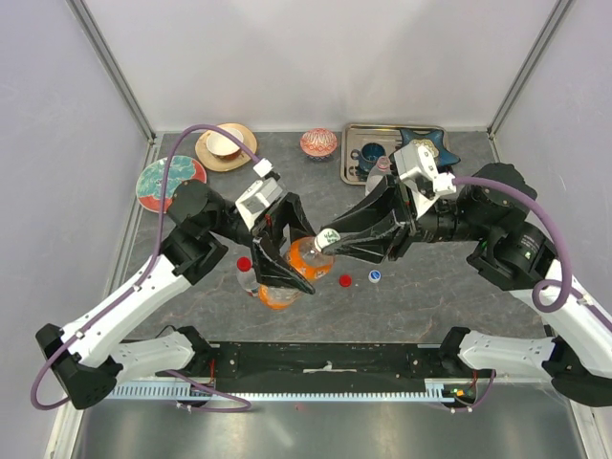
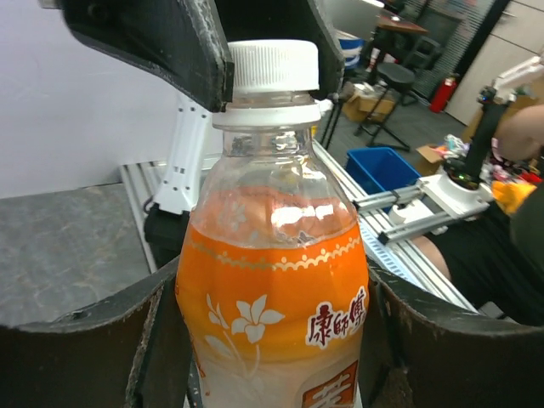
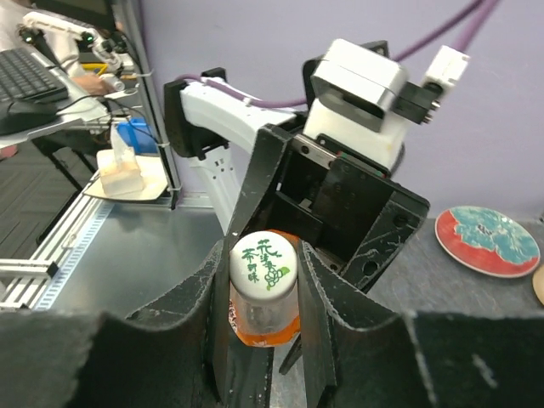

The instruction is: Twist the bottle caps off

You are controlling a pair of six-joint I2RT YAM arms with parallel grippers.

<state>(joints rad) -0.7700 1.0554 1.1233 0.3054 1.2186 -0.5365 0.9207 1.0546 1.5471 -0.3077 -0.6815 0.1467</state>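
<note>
Clamps the bottle (image 2: pixel 272 289) by its orange body with the left gripper (image 2: pixel 272 357), jaws partly closed, at centre of the top view. Pinches its white cap (image 3: pixel 263 262) with the right gripper (image 3: pixel 263 274), jaws nearly shut.

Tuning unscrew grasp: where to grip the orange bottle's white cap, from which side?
Grip the white cap by its ribbed side wall, above the collar ring, fingers on opposite sides, coming end-on along the bottle's axis. The left gripper clamps the orange bottle by its body, leaving the cap end free.
</note>
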